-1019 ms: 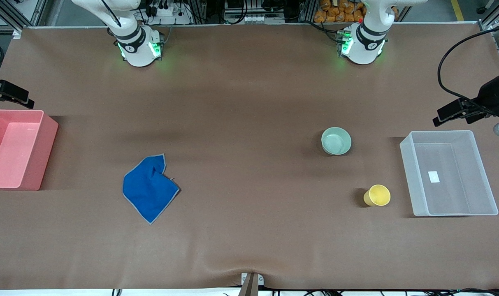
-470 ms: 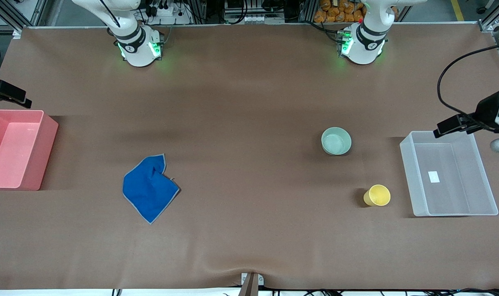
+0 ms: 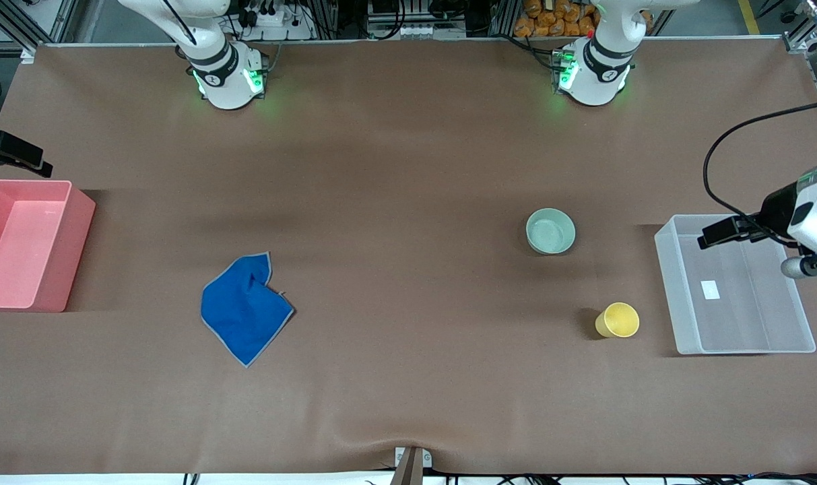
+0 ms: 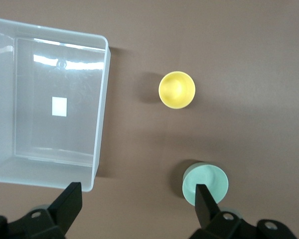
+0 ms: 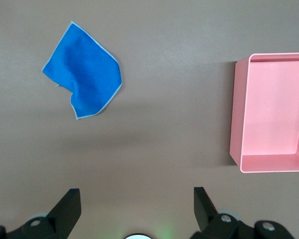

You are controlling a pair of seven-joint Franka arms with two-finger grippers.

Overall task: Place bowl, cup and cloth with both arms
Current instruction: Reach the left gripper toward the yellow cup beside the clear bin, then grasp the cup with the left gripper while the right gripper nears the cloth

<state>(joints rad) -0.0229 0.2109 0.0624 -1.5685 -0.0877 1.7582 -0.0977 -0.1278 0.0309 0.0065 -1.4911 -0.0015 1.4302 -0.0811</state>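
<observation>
My left hand (image 4: 134, 199) hangs open over the clear bin (image 3: 677, 296); my right hand (image 5: 134, 199) waits open above the bench (image 3: 408, 168). Bowl (image 3: 550, 231), cup (image 3: 617, 320) and cloth (image 3: 245, 308) lie on the bench, the bowl and cup near the clear bin, the cloth toward the pink bin (image 3: 58, 269).

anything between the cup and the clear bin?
Nothing: in the left wrist view only bare table separates the cup from the clear bin; the bowl sits off that line.

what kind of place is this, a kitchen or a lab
Most likely a robotics lab, not a kitchen. Two white robot arms are bolted at the edge of a brown-covered table, metal framing and cables stand by their bases, and the table holds only test props: a cloth, bowl, cup and two plastic bins.
</observation>
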